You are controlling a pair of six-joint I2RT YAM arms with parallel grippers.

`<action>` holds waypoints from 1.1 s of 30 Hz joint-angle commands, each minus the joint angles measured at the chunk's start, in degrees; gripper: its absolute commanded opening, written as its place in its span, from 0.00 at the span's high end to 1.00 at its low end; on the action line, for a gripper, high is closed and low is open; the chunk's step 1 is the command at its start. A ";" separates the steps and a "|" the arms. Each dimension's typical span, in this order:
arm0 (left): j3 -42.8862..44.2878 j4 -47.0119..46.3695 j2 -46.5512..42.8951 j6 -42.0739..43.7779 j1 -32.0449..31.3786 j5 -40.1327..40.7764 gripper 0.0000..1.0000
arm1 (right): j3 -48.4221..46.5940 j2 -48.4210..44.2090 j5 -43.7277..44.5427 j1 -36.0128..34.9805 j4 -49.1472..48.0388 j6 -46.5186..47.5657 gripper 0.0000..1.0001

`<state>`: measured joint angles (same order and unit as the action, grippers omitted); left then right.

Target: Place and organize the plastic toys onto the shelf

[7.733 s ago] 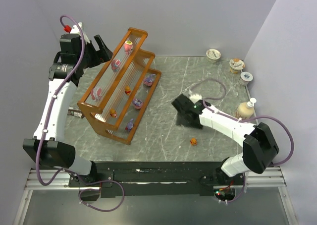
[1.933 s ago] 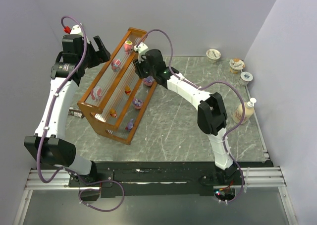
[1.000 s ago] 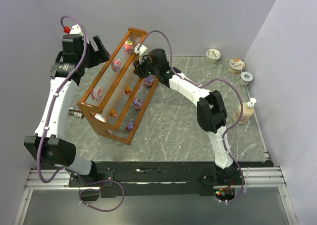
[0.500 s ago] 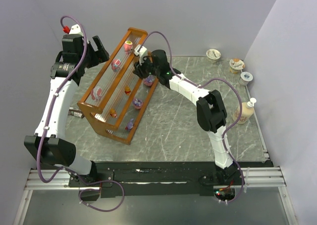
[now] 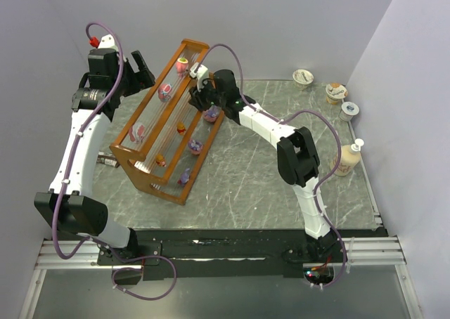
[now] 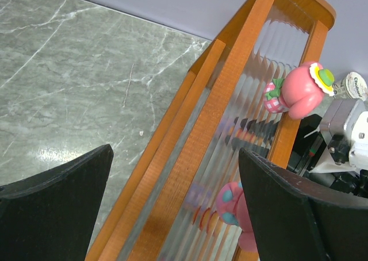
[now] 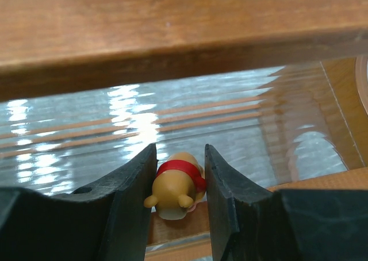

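Your right hand (image 7: 179, 157) pinches the orange toy (image 7: 174, 187) over a slatted tier at the far end of the shelf (image 7: 172, 19), so I judge you are at the placing step: lower it onto the slats, then open the hand. Behind the shelf, your left hand (image 6: 175, 154) hangs wide and empty.

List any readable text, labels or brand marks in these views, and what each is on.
"Chobani", small and partly cut off: lid of the cup at the right edge, left wrist view.
Lids of the cups in the top view: print too small to read.
Sticker on the left arm: too small to read.
No text visible on the bottle, shelf or toys.
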<state>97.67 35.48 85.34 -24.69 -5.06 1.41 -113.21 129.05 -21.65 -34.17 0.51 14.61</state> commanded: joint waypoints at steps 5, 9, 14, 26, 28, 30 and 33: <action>1.12 0.20 -0.44 0.61 0.05 0.88 0.04 | -3.42 1.90 3.27 0.34 4.93 -0.29 0.73; 1.03 0.11 -0.35 0.52 0.05 0.79 0.04 | -5.00 2.25 3.98 0.42 7.22 -0.46 0.69; 0.77 0.02 -0.35 0.43 0.05 0.61 0.04 | -5.00 2.60 4.33 0.51 8.80 -0.81 0.60; 0.33 0.02 -0.26 0.43 0.05 0.26 0.04 | -5.80 3.40 5.04 0.34 10.21 -1.87 0.44; 0.24 0.02 -0.26 0.43 0.05 0.35 0.04 | -5.80 3.40 5.21 0.42 10.12 -1.95 0.42; 0.24 0.11 -0.35 0.43 0.14 0.35 0.04 | -5.80 3.31 5.21 0.42 9.95 -2.04 0.41; 0.33 0.11 -0.35 0.52 0.05 0.44 0.04 | -5.80 3.31 5.39 0.42 9.86 -2.13 0.40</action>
<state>97.65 35.48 85.34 -24.69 -5.06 1.41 -117.64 131.15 -17.32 -34.11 7.18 12.82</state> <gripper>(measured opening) 0.966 0.593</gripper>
